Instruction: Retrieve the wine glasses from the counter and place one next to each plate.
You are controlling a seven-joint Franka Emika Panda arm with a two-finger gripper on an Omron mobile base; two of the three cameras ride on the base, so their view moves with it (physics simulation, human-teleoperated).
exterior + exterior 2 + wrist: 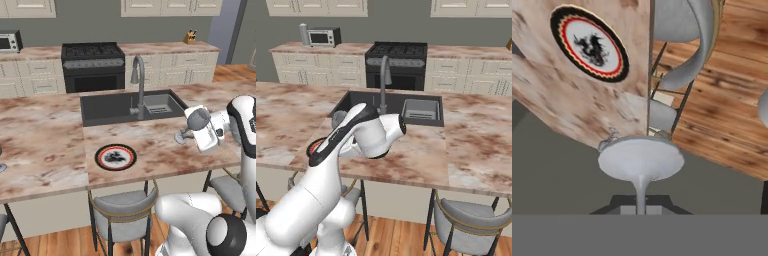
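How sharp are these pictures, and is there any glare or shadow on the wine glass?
Left base view: soft and low in detail, even light, wine glass without glare. Hand view: glass foot looms large, plate skewed into an oval, marbling blurry. Right base view: flat lighting, faint shadows.

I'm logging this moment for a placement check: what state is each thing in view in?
wine glass: held by its stem, tilted, foot near the island top right of the plate
end effector: shut on the wine glass stem
plate: lying flat on the island top, nothing on it
faucet: upright over the sink, no water running
sink: nothing in its left basin
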